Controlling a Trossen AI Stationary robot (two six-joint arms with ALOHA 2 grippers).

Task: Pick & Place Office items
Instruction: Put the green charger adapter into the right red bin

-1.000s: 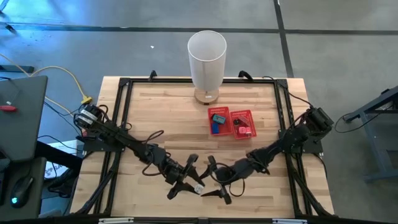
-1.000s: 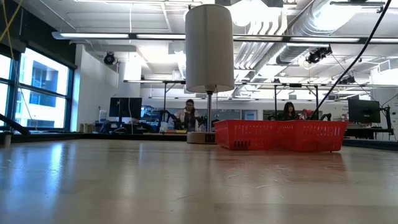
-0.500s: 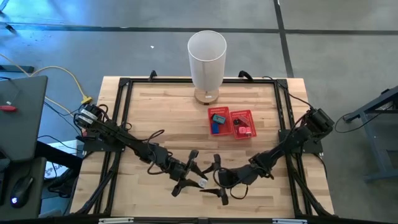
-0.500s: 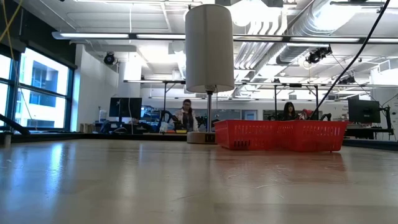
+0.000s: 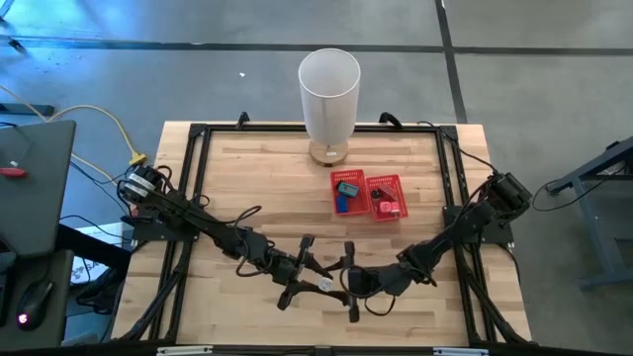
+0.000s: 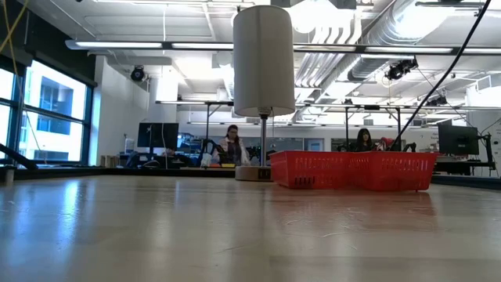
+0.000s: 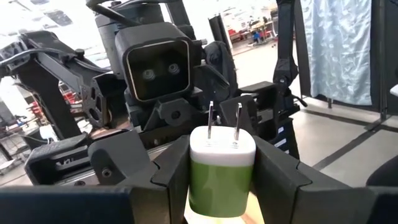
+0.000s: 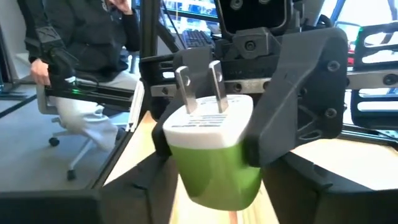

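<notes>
Jaws clamping green charger (image 7: 221, 174), right gripper (image 5: 348, 289) perhaps touching.

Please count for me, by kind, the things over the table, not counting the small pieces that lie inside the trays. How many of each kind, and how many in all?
green-and-white wall charger: 1
red mesh trays: 2
tall white cylinder: 1
grippers: 2, the left gripper and the right gripper
Total: 6
</notes>
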